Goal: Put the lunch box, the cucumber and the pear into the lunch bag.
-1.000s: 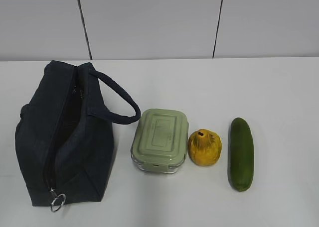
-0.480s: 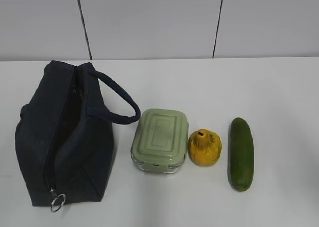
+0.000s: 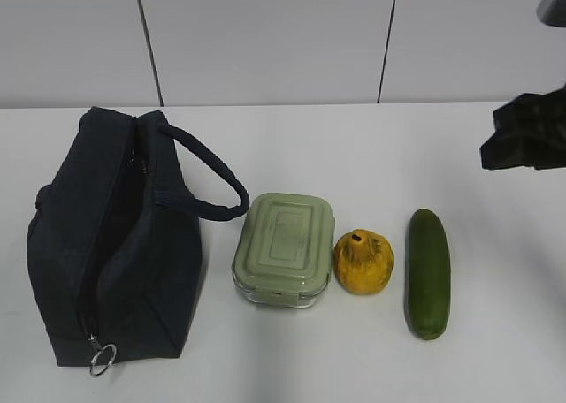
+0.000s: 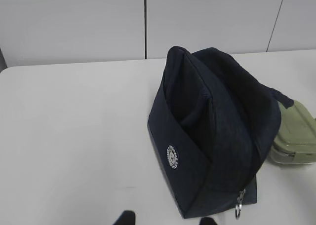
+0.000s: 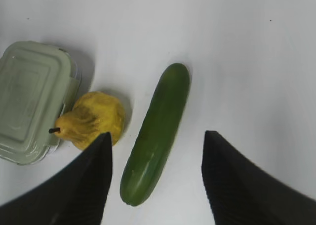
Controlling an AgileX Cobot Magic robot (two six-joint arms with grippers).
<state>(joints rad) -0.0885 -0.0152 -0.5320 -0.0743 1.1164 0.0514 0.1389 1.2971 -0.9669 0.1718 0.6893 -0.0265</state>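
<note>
Lying on the white table (image 3: 354,155) with its long axis running toward and away from the wall, the cucumber (image 3: 428,273) sits at the far right of the row, just beside the pear (image 3: 363,262) and not quite touching it. Left of the pear, touching or nearly so, is the lunch box (image 3: 284,248) with its sage lid, and left of that stands the lunch bag (image 3: 110,244), its zipper mouth gaping and the metal ring pull (image 3: 102,361) hanging at the near end. The right gripper (image 5: 157,180) hangs above the cucumber's nearer end with its jaws spread wide; the cucumber lies between the two dark fingers (image 5: 84,185) and reaches away from them at a slight slant, so nothing is pinched. In the exterior view that arm shows only as a dark block at the right edge, up beyond the cucumber. It is plainly the nearer arm to the fruit and vegetable. The left gripper (image 4: 165,220) waits on the bag's outer side, only its tips showing, apart and empty. A small round white emblem (image 4: 172,157) marks the bag's end panel; its lettering is too small to read.
</note>
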